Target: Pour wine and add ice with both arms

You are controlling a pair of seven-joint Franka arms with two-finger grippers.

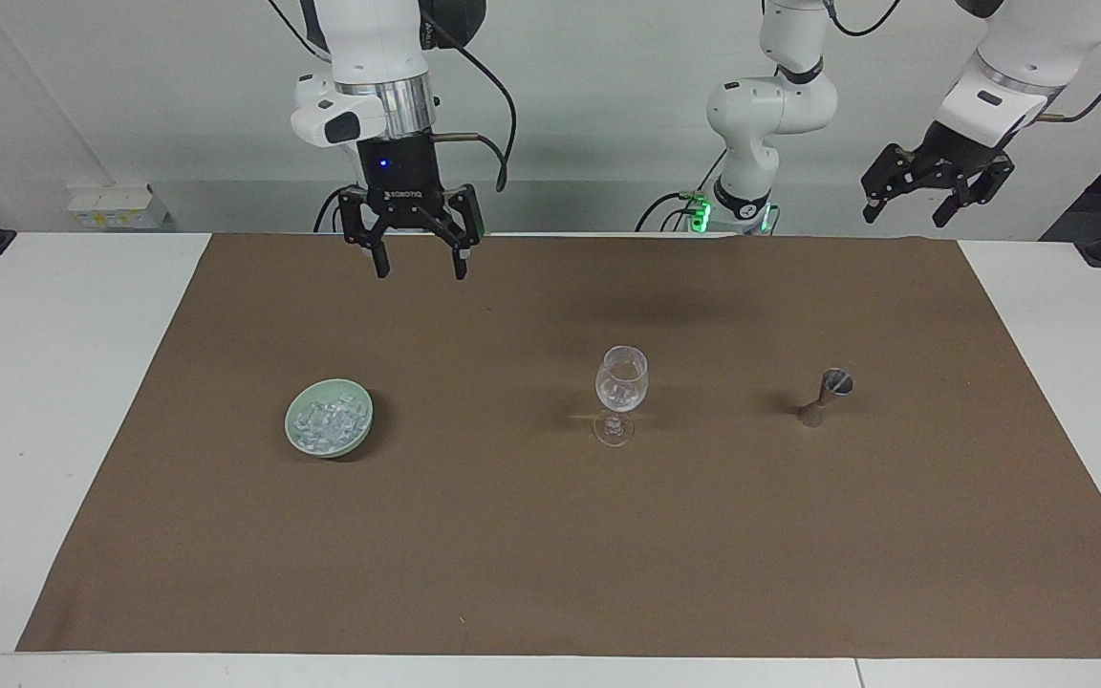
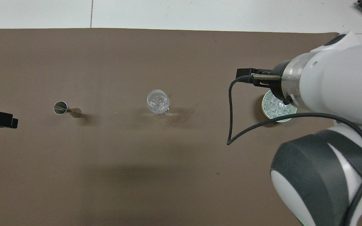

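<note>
The ice (image 1: pixel 329 419) lies as a heap of small clear chunks in a green bowl (image 1: pixel 360 432) on the brown mat (image 1: pixel 550 535), toward the right arm's end of the bench (image 1: pixel 44 401). The heap is roundish, with no clear long axis or heading.

The glass (image 1: pixel 621 387) stands upright near the middle of the mat, stem vertical, with a few chunks in its bowl. A metal jigger (image 1: pixel 825 395) stands upright on the mat toward the left arm's end.

The right end effector (image 1: pixel 420 265) hangs high over the mat's robot-side edge, pointing down at a slight tilt, fingers apart and holding nothing. The left end effector (image 1: pixel 938 198) waits raised over its end of the bench, fingers apart, holding nothing.
</note>
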